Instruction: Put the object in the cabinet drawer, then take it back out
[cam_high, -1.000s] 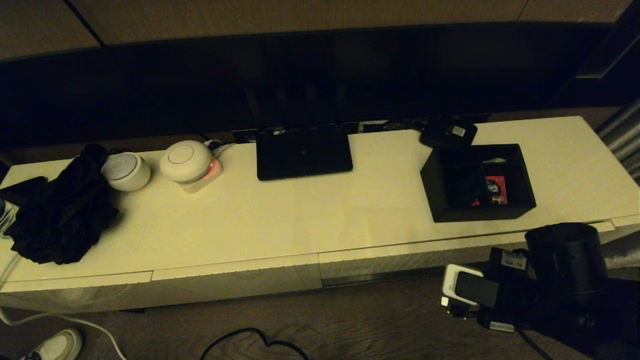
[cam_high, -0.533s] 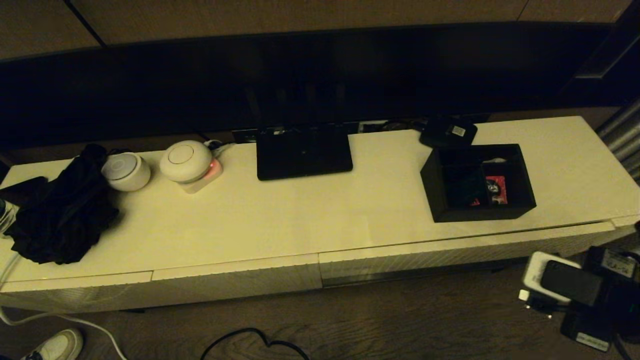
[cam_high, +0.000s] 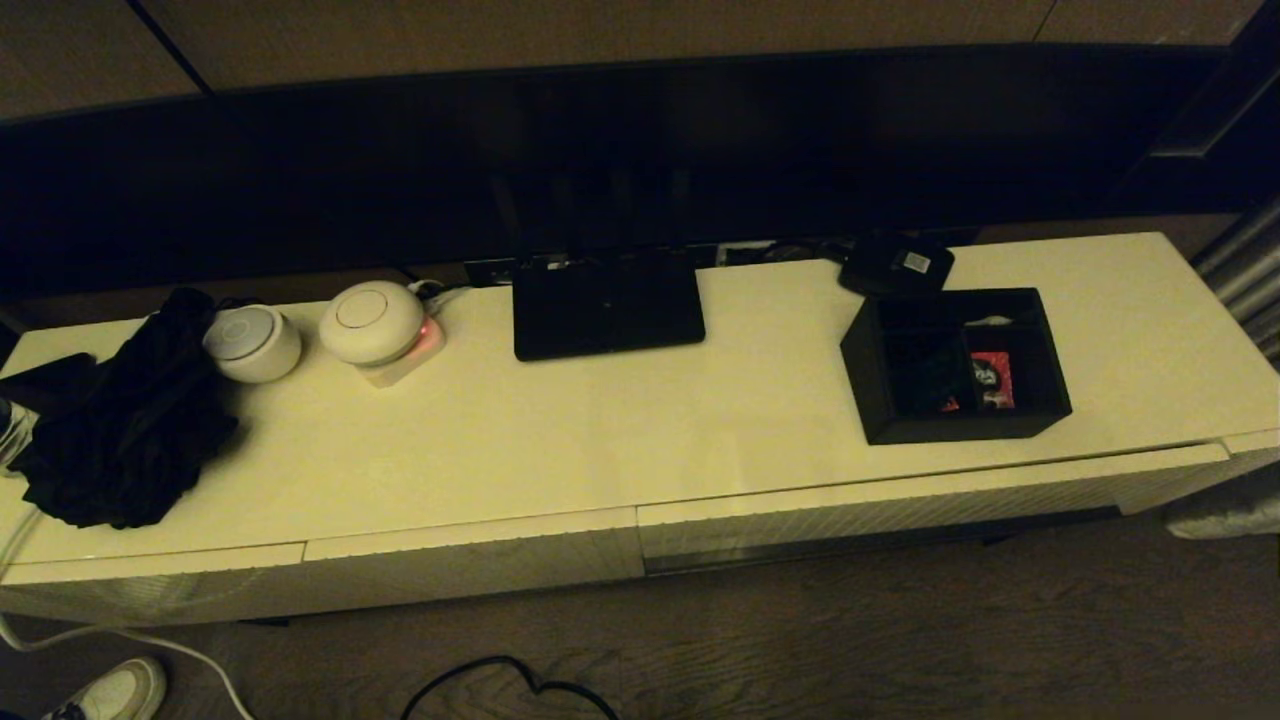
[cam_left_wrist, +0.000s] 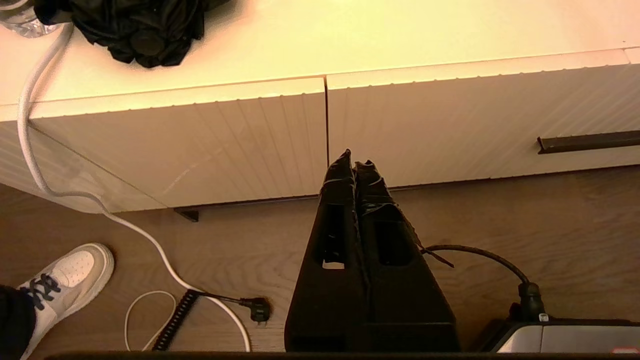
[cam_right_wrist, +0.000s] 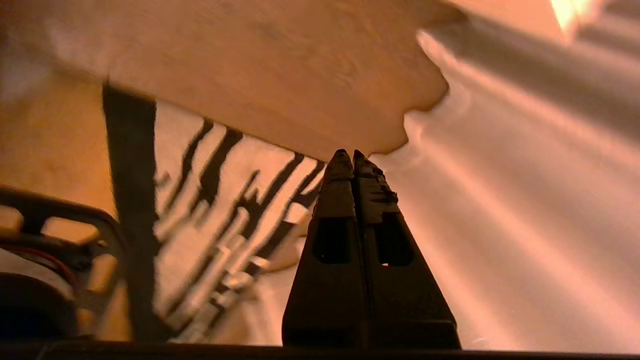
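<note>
The black open-top divided box (cam_high: 957, 365) sits above the closed white ribbed drawer (cam_high: 900, 505), both claws (cam_left_wrist: 356, 163) (cam_right_wrist: 353, 155) clenched empty, and the right arm is drawing away from it

The tabletop (cam_high: 600, 440) is pale cream. The box (cam_high: 955, 365) on it is black, with red and white packets (cam_high: 990, 382) inside. The drawer front (cam_high: 900, 505) below the box is white with fine ribbing. Left of the box lie a black router (cam_high: 607, 305), two white round devices (cam_high: 372, 322), and crumpled black cloth (cam_high: 120, 425). The floor (cam_high: 800, 640) is brown wood-grain.
</note>
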